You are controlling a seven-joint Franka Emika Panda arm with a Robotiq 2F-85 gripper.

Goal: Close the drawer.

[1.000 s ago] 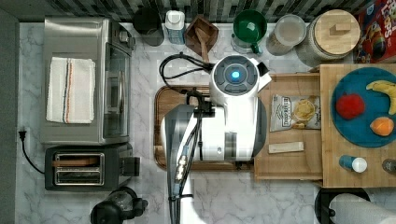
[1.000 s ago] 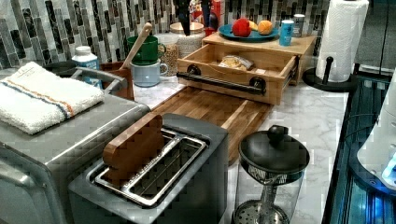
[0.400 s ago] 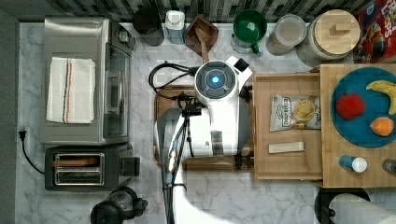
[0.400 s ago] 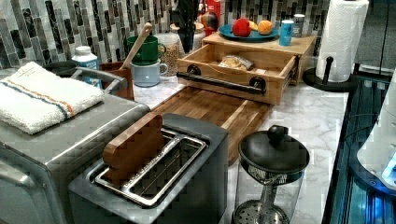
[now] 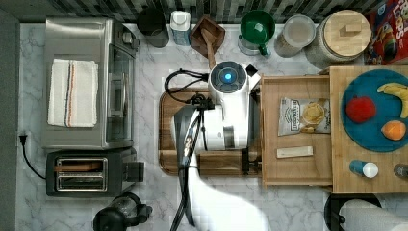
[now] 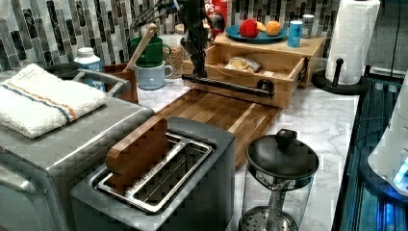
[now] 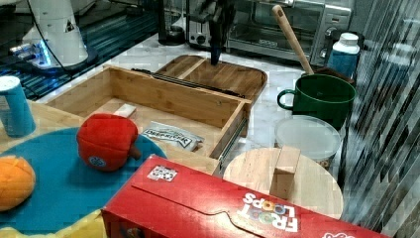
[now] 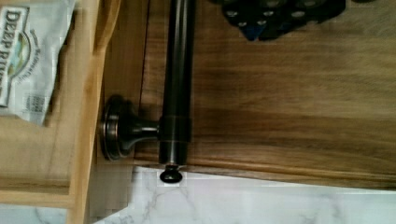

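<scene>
I see the gripper [image 6: 198, 72] hanging just at the dark bar handle [image 6: 226, 84] of the drawer [image 5: 296, 130]. Its fingers are closed, but I cannot tell whether they touch the bar. In the wrist view the handle [image 8: 176, 84] runs above the walnut cutting board [image 8: 289, 93], with nothing clamped around the stretch of bar on show.

Against the frame from a second ago, the arm's white body [image 5: 226, 115] has come down, staying over the board beside the drawer. The drawer itself has not shifted and stands pulled out.

The arm reaches in from the top view's bottom edge, its wrist pointing straight down over the board's edge nearest the drawer. In the right view the gripper [image 7: 215, 52] comes down close behind the drawer's front wall.

The drawer sits open at the counter's right side in the top view, projecting from under the pale wooden top [image 5: 346, 178] that carries a blue plate [image 5: 370, 130]. Inside lie a chip bag [image 5: 304, 116] and a small wooden block [image 5: 294, 152], apart from each other.
</scene>
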